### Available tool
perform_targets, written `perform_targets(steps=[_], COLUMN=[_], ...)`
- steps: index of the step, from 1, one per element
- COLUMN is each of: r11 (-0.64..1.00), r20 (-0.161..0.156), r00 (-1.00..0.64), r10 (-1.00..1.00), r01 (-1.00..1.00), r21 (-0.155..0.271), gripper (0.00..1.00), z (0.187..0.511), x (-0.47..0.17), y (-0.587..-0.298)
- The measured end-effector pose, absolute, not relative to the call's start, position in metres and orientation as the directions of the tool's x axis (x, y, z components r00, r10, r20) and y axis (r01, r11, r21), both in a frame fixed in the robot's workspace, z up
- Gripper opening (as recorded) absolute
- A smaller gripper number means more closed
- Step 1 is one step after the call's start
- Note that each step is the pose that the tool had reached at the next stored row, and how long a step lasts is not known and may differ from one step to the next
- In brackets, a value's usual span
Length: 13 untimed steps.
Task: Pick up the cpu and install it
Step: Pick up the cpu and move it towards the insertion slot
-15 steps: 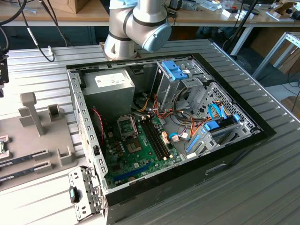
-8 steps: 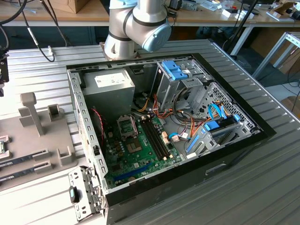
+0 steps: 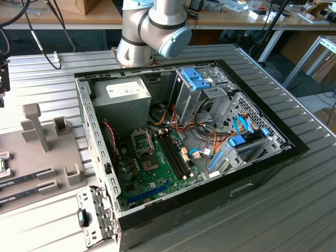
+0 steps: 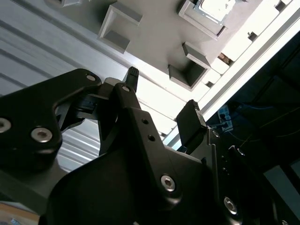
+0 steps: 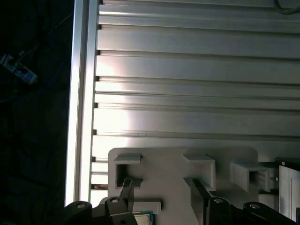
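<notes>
The cpu (image 5: 140,217), a silvery square with a thin green rim, lies in a recess of the grey holder block (image 5: 168,161) in the first wrist view. My gripper (image 5: 161,190) hovers just over the block there, its black fingertips (image 5: 125,186) spread apart with nothing between them. In the second wrist view my gripper (image 4: 161,98) stands open above the same block (image 4: 154,28), and a bright square in a framed recess (image 4: 213,7) looks like the cpu. The motherboard's socket (image 3: 142,140) sits open inside the computer case (image 3: 184,142) in the exterior view.
The grey holder block (image 3: 37,152) lies on the ribbed metal table (image 3: 294,210) at the exterior view's left, with long memory sticks (image 3: 26,178) in its slots. The case holds a power supply (image 3: 119,102), blue drive brackets (image 3: 195,79) and cables. The table's edge (image 5: 79,117) runs beside the block.
</notes>
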<state>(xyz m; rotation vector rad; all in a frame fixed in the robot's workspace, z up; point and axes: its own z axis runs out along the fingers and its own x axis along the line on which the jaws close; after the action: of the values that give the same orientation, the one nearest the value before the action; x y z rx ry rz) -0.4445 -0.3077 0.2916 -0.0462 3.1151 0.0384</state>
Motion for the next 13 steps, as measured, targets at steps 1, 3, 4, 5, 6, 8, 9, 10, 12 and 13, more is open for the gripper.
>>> perform_targets(steps=[1, 3, 4, 5, 6, 8, 9, 10, 12, 13], r11=[0.999, 0.999, 0.999, 0.999, 0.999, 0.999, 0.999, 0.999, 0.999, 0.999], r20=[-0.026, -0.026, -0.026, -0.026, -0.026, -0.026, -0.026, -0.026, -0.026, -0.026], r00=[-0.999, -0.999, -0.999, -0.999, -0.999, -0.999, -0.999, -0.999, -0.999, -0.999], r10=[-0.029, -0.029, -0.029, -0.029, -0.029, -0.029, -0.029, -0.029, -0.029, -0.029], r01=[-0.030, -0.030, -0.030, -0.030, -0.030, -0.030, -0.030, -0.030, -0.030, -0.030], r21=[0.024, 0.024, 0.024, 0.024, 0.024, 0.024, 0.024, 0.024, 0.024, 0.024], gripper=[0.60, 0.60, 0.60, 0.60, 0.60, 0.60, 0.60, 0.60, 0.60, 0.60], z=[0.2915, 0.2915, 0.2915, 0.2914, 0.2914, 0.2913, 0.2912, 0.2912, 0.2910, 0.2909], x=[-0.4445, -0.4445, -0.4445, -0.4445, -0.4445, -0.4445, -0.4445, -0.4445, -0.4445, -0.4445], y=[-0.3074, -0.3065, -0.3061, -0.3056, -0.3052, -0.3040, -0.3035, -0.3030, -0.3010, -0.3005])
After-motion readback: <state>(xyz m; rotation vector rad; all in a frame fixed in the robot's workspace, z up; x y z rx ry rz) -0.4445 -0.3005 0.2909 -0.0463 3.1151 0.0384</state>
